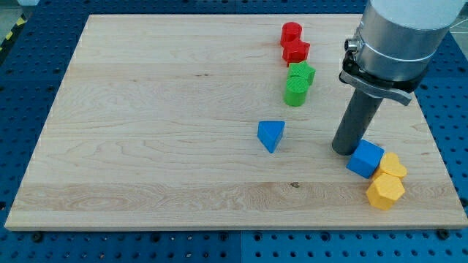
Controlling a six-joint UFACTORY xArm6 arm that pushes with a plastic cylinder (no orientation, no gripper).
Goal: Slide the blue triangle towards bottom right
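Note:
The blue triangle [270, 135] lies on the wooden board [146, 131] a little right of centre. My tip [342, 149] rests on the board to the triangle's right, about a hundred pixels away and not touching it. The tip stands just left of a blue cube [365, 158], close to or touching its left side.
Two yellow blocks [393, 166] [385, 191] sit right of and below the blue cube near the board's right edge. A red cylinder [291, 33] and red star-like block [296, 51] lie at the top, with a green star-like block [302, 72] and green cylinder [295, 93] below them.

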